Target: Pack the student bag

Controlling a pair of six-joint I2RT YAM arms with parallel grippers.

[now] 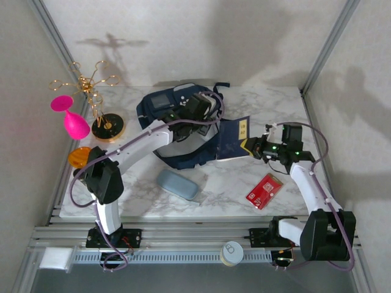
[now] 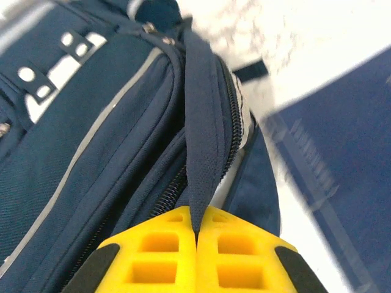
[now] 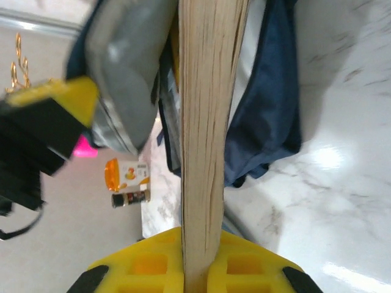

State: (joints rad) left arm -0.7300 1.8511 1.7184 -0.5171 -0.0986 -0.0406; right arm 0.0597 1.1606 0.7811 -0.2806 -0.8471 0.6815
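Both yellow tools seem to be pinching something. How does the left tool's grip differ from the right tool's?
The left tool is shut on a soft fabric strap of the student bag. The right tool is shut on a stiff navy booklet, gripped at its pale page edge. The left tool reaches over the bag, while the right tool holds the booklet at the bag's right side. Both tools are yellow and clamp something navy.

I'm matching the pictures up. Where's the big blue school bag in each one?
Top external: student bag, middle back of the table.
Left wrist: it spans left and middle.
Right wrist: dark blue fabric right of centre.
Shared landmark: the navy booklet.
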